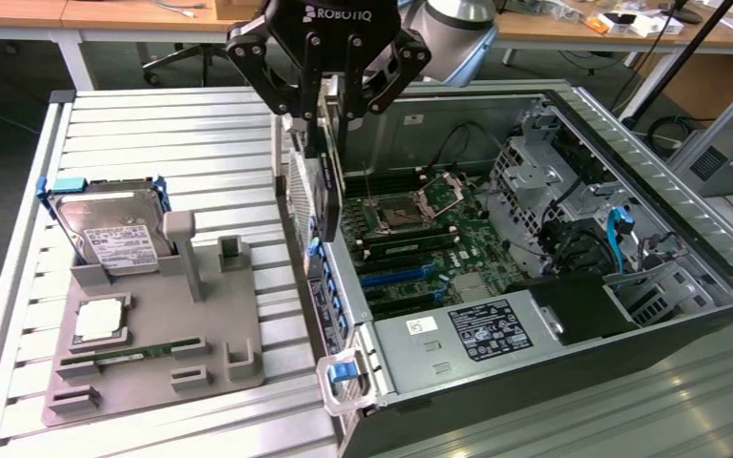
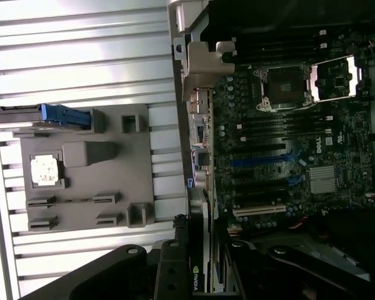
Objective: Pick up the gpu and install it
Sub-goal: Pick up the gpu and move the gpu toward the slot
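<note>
The gpu (image 1: pixel 324 186) hangs edge-on and upright, a thin black card with a silver bracket on the side toward the exterior view's left. My gripper (image 1: pixel 325 119) is shut on its upper edge. Card and gripper hover over the open computer case (image 1: pixel 672 219), at the case wall nearest the grey fixture, above the motherboard (image 1: pixel 424 239). In the wrist view the gpu (image 2: pixel 200 278) runs away from my gripper (image 2: pixel 203 259) along the motherboard's (image 2: pixel 287 144) edge, near the blue and black expansion slots (image 2: pixel 259 161).
A grey fixture (image 1: pixel 214 363) on the slatted table at the exterior view's left holds a silver hard drive with a blue frame (image 1: pixel 112 234), a processor (image 1: pixel 99 320) and a green memory stick (image 1: pixel 131 353). Drive cages and cables (image 1: pixel 596 229) fill the case's far side.
</note>
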Robot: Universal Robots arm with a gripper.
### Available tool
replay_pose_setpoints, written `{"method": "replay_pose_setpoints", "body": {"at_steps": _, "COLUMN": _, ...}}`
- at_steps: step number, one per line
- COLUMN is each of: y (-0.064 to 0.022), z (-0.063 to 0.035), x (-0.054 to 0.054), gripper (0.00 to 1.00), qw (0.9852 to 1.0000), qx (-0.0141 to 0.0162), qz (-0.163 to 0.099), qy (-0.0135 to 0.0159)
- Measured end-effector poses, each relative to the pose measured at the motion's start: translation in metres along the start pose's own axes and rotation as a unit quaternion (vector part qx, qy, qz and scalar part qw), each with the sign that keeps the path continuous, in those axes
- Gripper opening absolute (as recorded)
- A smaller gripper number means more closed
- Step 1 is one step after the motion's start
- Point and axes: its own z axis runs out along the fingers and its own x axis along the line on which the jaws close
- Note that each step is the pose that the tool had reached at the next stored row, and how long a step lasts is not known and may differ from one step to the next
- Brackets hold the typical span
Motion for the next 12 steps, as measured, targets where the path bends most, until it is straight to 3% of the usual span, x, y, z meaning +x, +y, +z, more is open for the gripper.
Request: {"method": "replay_pose_setpoints", "body": {"at_steps": 12, "y": 0.0012, "z": 0.0010, "x": -0.012, "gripper": 0.27, "qw": 1.0000, "qx": 0.0000, "qz": 0.000, "qy": 0.0000}}
